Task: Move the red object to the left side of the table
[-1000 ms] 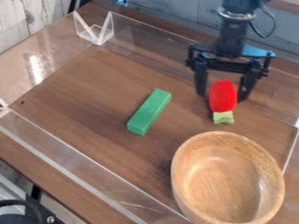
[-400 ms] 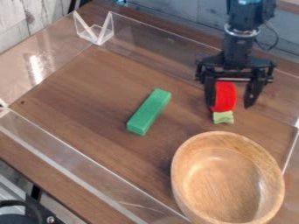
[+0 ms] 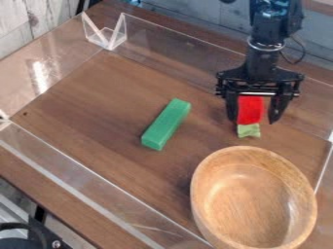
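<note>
Light is coming in soft and even from above, so nothing's casting hard shadows on the worktop (image 3: pixel 104 97). The clear acrylic walls (image 3: pixel 78 180) are catching pale glare along their edges. Everything's looking low-res and a bit mushy, with fine detail smearing, especially around the dark arm (image 3: pixel 271 29).

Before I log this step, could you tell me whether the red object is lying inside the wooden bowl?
No, the red object lies on the table between the open pincer fingers, apart from the wooden bowl.
</note>
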Controlling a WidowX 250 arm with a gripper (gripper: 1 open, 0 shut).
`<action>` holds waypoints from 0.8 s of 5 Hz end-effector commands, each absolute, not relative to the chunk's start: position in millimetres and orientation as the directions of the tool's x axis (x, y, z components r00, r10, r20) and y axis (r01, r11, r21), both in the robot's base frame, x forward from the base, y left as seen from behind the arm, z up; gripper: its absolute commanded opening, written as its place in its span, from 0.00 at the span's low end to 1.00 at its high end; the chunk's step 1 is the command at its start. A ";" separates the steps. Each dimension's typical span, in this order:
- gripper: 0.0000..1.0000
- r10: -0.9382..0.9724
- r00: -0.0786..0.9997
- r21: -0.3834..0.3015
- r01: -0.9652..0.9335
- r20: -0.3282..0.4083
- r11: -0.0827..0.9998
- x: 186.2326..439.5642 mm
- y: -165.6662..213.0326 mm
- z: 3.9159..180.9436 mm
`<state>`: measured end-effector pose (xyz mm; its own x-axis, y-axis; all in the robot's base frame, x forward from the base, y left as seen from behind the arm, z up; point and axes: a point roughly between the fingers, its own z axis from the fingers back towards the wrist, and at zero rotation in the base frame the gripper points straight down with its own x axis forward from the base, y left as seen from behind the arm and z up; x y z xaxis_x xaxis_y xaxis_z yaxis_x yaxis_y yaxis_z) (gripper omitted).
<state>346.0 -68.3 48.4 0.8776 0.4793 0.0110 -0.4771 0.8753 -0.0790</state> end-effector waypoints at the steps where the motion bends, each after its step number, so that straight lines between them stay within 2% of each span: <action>1: 1.00 0.475 0.877 -0.090 -0.469 0.067 0.878 354.8 -59.6 58.4; 4: 1.00 0.474 0.875 -0.077 -0.468 0.101 0.880 357.5 -52.8 55.8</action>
<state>350.6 -55.0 41.8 0.8810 0.4685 0.0655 -0.4660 0.8833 -0.0505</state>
